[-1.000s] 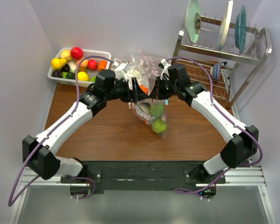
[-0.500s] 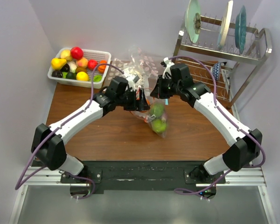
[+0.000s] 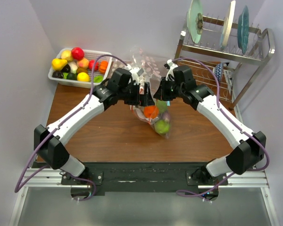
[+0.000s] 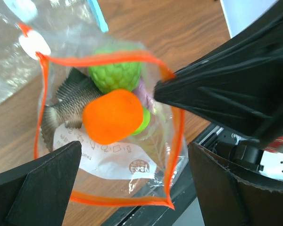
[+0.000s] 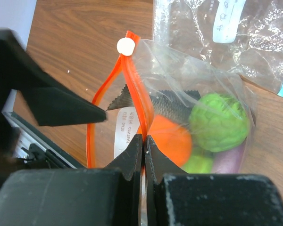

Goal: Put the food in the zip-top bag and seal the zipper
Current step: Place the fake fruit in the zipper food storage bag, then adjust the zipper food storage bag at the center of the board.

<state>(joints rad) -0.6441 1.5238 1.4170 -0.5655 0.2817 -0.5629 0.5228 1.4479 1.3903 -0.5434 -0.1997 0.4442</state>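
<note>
Right wrist view shows the right end effector [image 5: 144, 139] clamped on the zipper [image 5: 137, 110]. It pinches the orange-red strip at one side of the mouth, apparently to lift that edge so the zip-top bag [image 5: 179, 59] gapes instead of falling flat.

Directly over the bag's mouth, the left end effector [image 4: 134, 155] has its jaws spread wide with nothing between them. An orange piece [image 4: 113, 115] shows below it, inside the loop of the strip and slightly blurred. Judging by that blur, it may be dropping into the bag.

Deeper in the bag lie a knobbly green piece [image 4: 115, 70], a grey scaly fish [image 4: 61, 108] and a purple piece [image 5: 226, 162], crowded toward the bottom. The bottom of the bag seems to rest on the worktop [image 3: 108, 132].

Just beyond the bag, on its far side, lies a second clear bag [image 5: 254, 42] with a blue-green strip. It has no part in this job.

Farther from the bag, on the left arm's side and toward the back wall, a white basket [image 3: 104, 55] holds more food [image 3: 77, 52]. That puts it within the left arm's reach while the right arm minds the mouth.

With pieces left in the basket and the strip parted, both filling and sealing look unfinished.
</note>
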